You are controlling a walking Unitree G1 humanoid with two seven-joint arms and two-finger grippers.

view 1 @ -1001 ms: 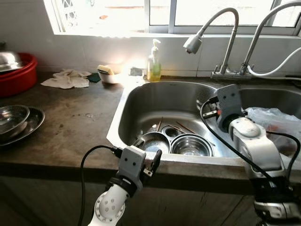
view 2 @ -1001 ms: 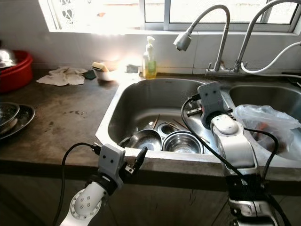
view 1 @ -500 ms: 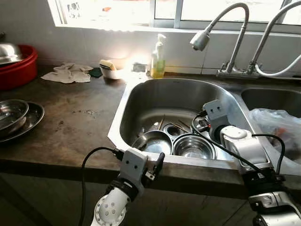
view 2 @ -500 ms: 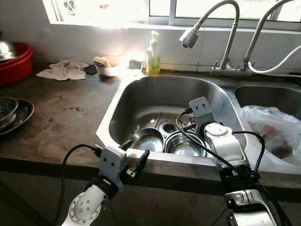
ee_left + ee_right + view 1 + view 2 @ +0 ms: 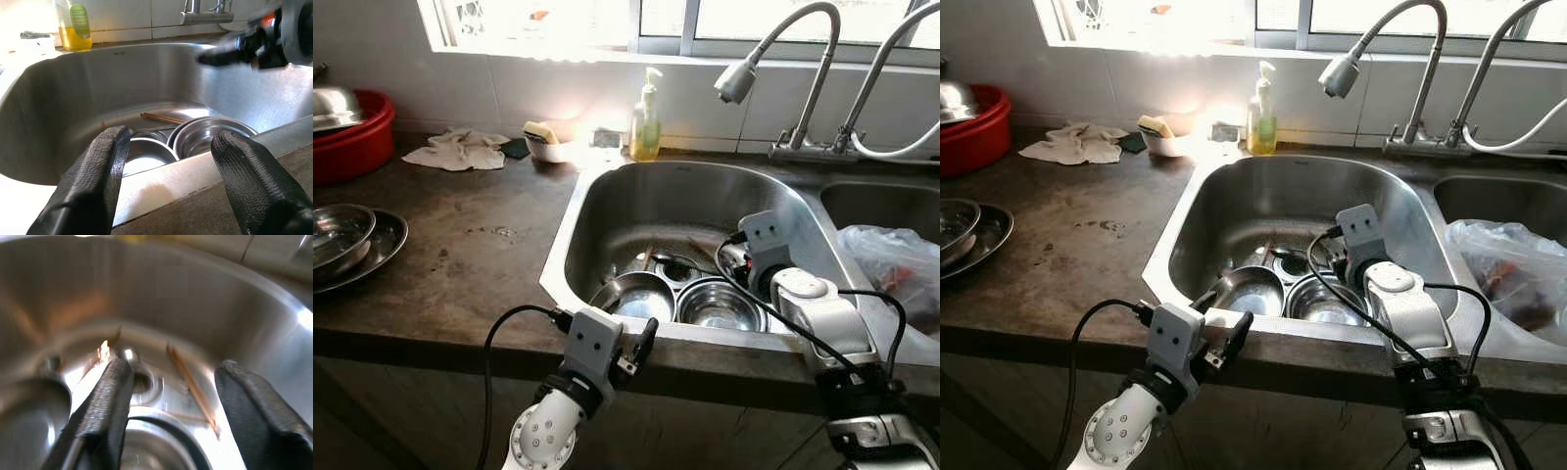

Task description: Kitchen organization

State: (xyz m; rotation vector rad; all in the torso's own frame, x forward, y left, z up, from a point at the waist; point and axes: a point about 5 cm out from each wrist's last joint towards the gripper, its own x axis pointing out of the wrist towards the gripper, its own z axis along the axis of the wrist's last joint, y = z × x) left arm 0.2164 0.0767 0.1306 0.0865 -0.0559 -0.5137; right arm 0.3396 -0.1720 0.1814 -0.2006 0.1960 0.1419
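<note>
The right gripper (image 5: 168, 396) hangs over the sink (image 5: 607, 211) at about rim height with its fingers spread and nothing between them, poised over the steel bowls (image 5: 720, 304) and what look like chopsticks (image 5: 190, 387), though that view is blurred. The left gripper (image 5: 171, 169) waits at the sink's front edge, jaws likewise apart and empty. By my judgement the tidying has barely begun: three bowls and the sticks lie unwashed in the basin. On the counter, two steel dishes (image 5: 347, 240) sit nested, and a red tub (image 5: 357, 142) holds a steel vessel.
</note>
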